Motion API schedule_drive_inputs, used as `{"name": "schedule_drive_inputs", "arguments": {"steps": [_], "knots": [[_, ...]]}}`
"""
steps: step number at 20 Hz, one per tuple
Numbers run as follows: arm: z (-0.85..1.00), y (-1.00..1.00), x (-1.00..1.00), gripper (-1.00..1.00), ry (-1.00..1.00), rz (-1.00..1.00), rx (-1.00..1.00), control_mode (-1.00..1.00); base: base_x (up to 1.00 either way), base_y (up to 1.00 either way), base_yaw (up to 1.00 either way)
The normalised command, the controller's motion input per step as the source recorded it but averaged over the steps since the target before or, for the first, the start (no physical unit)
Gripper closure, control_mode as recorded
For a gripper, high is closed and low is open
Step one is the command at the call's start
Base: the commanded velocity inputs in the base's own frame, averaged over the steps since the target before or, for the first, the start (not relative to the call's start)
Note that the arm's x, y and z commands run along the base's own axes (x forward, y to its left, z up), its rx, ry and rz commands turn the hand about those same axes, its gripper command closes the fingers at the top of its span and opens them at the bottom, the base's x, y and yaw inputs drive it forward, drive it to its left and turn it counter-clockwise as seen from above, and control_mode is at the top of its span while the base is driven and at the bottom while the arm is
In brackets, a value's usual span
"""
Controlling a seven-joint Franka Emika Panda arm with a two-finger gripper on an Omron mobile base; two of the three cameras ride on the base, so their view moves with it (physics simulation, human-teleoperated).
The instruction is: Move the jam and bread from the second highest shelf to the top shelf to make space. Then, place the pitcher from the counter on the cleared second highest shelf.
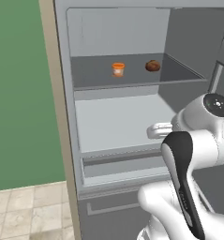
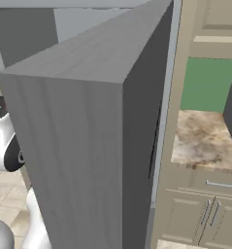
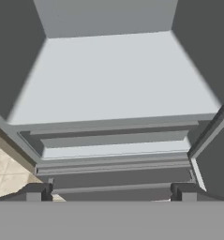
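The jam (image 1: 118, 69) and bread (image 1: 153, 65) are already sitting on the top shelf (image 1: 90, 75), the second highest shelf (image 1: 113, 122) is lying bare, and the hand (image 3: 111, 193) is hanging spread and empty, the pitcher's move looking undone.

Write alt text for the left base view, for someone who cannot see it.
An open grey fridge holds a tiny orange jam jar and a small round dark-brown bread loaf on its dark grey top shelf. The pale whitish shelf below lies bare, and a white robot arm rises at lower right.
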Motion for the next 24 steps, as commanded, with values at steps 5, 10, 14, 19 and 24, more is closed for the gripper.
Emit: {"name": "schedule_drive_inputs", "arguments": {"steps": [5, 10, 14, 19, 24], "knots": [[0.0, 0.0, 0.0, -1.0, 0.0, 0.0, 0.0, 1.0, -0.24, 0.72, -0.12], [0.0, 0.0, 0.0, -1.0, 0.0, 0.0, 0.0, 1.0, -0.28, 0.87, -0.21], [0.0, 0.0, 0.0, -1.0, 0.0, 0.0, 0.0, 1.0, -0.61, 0.52, -0.41], [0.0, 0.0, 0.0, -1.0, 0.0, 0.0, 0.0, 1.0, -0.81, 0.08, -0.58], [0.0, 0.0, 0.0, -1.0, 0.0, 0.0, 0.0, 1.0, -0.65, 0.0, -0.67]]}}
